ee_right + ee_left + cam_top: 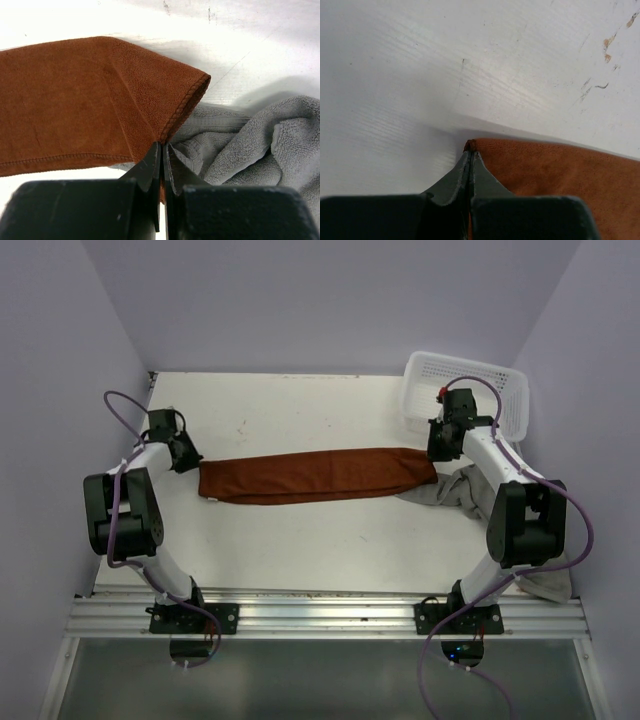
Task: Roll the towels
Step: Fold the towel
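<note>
The rust-brown towel [318, 475] lies stretched into a long flat band across the middle of the table. My left gripper [190, 462] is shut on its left corner [471, 145]. My right gripper [437, 452] is shut on its right end [165, 142], pinching the hem. The grey towel [462, 491] lies crumpled under and right of the brown towel's right end; it also shows in the right wrist view [250, 140]. The brown cloth fills the lower right of the left wrist view [560, 170].
A white plastic mesh basket [470, 380] stands at the back right corner, just behind my right arm. Part of the grey cloth [548, 580] hangs off the table's right front edge. Lilac walls enclose the table on three sides.
</note>
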Available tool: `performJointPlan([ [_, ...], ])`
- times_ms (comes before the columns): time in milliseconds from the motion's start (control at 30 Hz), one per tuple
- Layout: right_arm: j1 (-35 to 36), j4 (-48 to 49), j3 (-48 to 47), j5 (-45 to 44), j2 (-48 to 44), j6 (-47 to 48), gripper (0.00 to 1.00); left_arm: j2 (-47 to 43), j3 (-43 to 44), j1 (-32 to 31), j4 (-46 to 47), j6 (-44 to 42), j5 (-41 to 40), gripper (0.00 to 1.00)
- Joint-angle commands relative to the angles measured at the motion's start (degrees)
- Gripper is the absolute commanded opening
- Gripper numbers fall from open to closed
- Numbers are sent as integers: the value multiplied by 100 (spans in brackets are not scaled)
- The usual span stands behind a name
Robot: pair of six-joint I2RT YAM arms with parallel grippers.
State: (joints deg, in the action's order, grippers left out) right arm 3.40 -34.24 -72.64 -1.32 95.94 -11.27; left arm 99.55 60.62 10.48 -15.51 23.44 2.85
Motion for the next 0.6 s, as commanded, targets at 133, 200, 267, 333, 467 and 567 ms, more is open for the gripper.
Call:
performJointPlan([
  [133, -23, 93, -48, 106, 21, 116, 0, -23, 266, 130, 136, 3, -48, 0],
  [200, -23, 102, -57, 106, 12, 116, 0, 3, 275, 156, 153, 3, -4, 2],
  [267, -23, 75, -66, 106, 4, 125, 0, -5, 257, 165, 197, -6, 14, 10],
  [333, -23, 101, -66, 106, -5, 142, 0, -49, 196, 156, 223, -15, 75, 25],
  [467, -23, 102, -84, 360, -40, 125, 0, -295, 20, 156, 373, -50, 180, 48],
  [567, -15, 67, -127, 422, -67, 116, 0, -532, -50, 156, 382, -111, 242, 54],
])
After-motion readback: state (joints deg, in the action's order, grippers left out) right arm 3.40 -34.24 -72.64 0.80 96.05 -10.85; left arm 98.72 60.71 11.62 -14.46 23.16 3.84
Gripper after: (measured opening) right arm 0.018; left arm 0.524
